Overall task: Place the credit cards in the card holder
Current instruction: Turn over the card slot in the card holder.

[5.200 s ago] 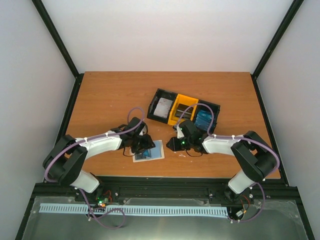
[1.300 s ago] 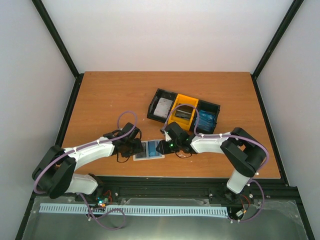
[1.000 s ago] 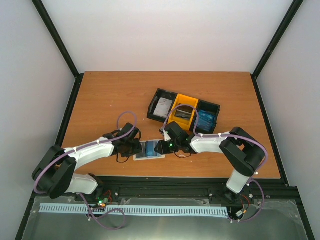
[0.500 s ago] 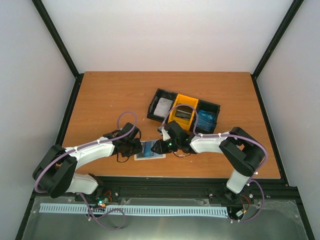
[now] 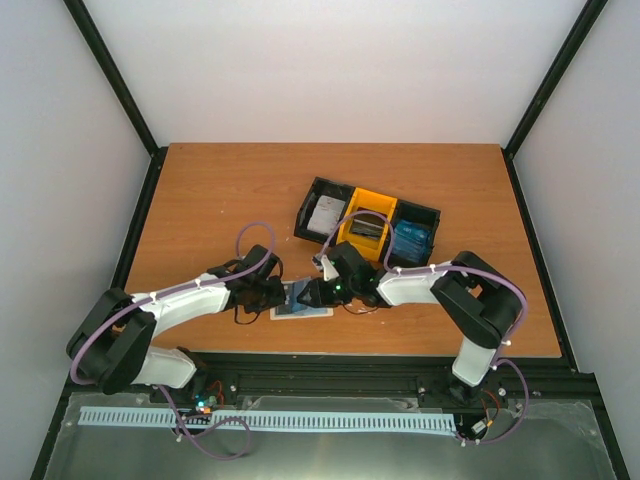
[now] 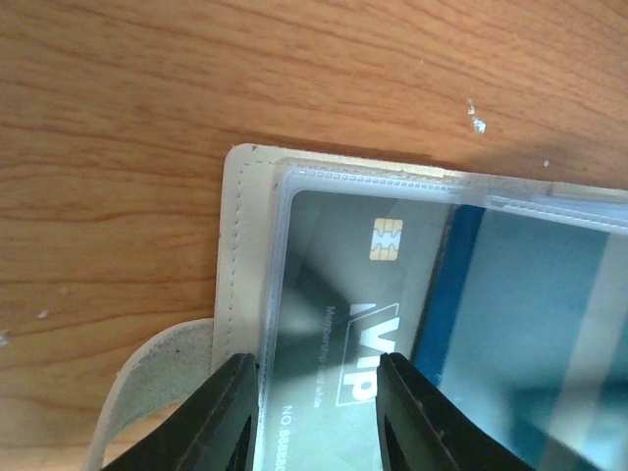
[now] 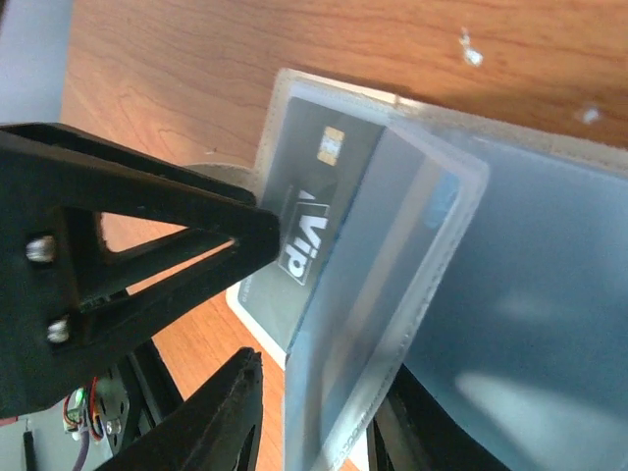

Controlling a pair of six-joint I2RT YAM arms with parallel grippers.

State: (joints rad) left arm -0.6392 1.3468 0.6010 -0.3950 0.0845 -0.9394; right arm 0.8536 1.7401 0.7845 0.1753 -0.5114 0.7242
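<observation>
The cream card holder (image 6: 235, 226) lies open near the table's front edge (image 5: 298, 313). A dark "VIP" credit card (image 6: 343, 294) sits in its clear sleeve, with a blue card (image 6: 510, 314) beside it. My left gripper (image 6: 316, 365) is partly closed, its fingertips (image 6: 240, 392) at the dark card's end. My right gripper (image 7: 319, 397) is open around a lifted clear sleeve flap (image 7: 392, 285); its left finger stands off the flap. In the top view the two grippers (image 5: 281, 295) (image 5: 306, 294) meet over the holder. More credit cards lie in the tray: grey-white (image 5: 325, 213), dark (image 5: 366, 228), blue (image 5: 411, 240).
The black-and-yellow three-compartment tray (image 5: 304, 222) stands just behind the right wrist at the table's middle. The left finger (image 7: 147, 245) fills the left of the right wrist view, its tip on the dark card. The table's front edge lies close below the holder.
My right gripper has moved left over the holder and its jaws have widened around the sleeve flap. The left gripper has moved left to the holder's left end.
</observation>
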